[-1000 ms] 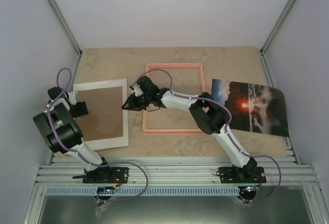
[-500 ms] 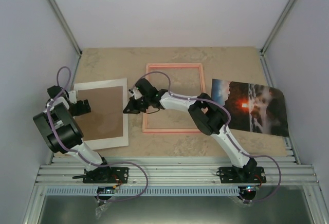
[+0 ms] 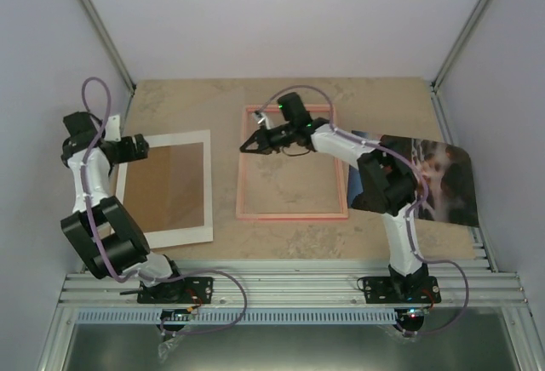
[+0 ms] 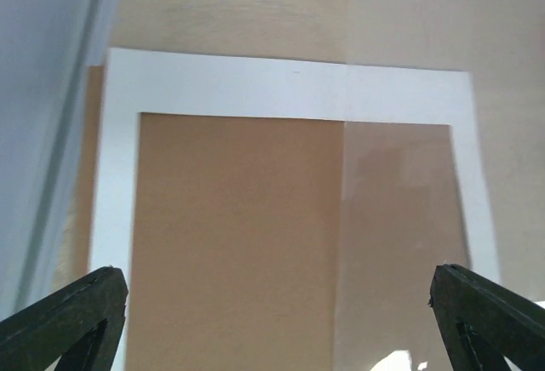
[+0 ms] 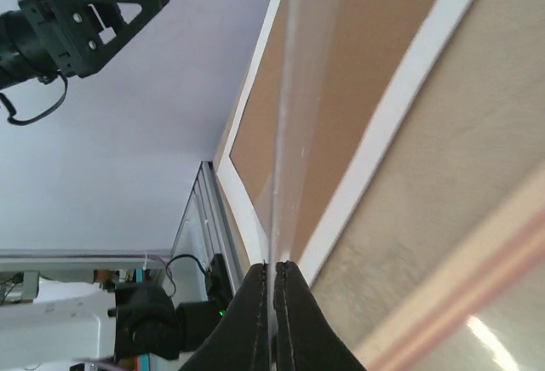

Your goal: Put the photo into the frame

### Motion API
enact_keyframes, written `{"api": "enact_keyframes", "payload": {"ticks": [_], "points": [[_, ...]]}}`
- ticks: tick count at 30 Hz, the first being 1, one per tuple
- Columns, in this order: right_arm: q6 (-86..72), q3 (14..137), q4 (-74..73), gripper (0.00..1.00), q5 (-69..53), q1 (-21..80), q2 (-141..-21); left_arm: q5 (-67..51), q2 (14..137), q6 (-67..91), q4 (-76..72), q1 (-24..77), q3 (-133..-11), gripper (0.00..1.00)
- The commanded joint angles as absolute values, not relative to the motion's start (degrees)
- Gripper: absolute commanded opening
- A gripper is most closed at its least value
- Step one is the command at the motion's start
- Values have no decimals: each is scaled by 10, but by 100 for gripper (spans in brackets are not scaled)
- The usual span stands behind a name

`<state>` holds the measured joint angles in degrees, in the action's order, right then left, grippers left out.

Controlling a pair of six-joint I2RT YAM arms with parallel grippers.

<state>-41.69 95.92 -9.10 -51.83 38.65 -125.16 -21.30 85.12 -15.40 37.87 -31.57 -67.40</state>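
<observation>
**A:** Where's the photo [image 3: 434,179]?

**B:** Flat on the tabletop [image 3: 187,99], just right of the pink frame [image 3: 289,215] and not in it.

**A:** And your jaws?

**B:** My left jaws are spread wide over the brown board [image 3: 162,188]. My right jaws are pinched on the edge of a thin clear sheet [image 4: 400,201].

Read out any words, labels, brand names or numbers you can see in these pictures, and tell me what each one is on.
No readable text in any view.
The photo: only a landscape picture, no caption or writing.
The pink frame: plain, no label.
The brown board and its white border: unmarked.
The clear sheet: no print visible.
Nothing else shows lettering large or sharp enough to read.
</observation>
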Motion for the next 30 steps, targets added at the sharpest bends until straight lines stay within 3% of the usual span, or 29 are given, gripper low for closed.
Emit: {"api": "enact_keyframes", "payload": {"ticks": [1,15,30], "points": [[-327,911,-112,0,-622,324,-1224,-230,838,-148,394,-264,-655,99],[-77,917,-342,1,-655,143,-1276,-246,830,-91,299,-153,-588,99],[28,993,-492,0,-617,75,-1354,-260,865,-77,279,-139,-583,100]]}}
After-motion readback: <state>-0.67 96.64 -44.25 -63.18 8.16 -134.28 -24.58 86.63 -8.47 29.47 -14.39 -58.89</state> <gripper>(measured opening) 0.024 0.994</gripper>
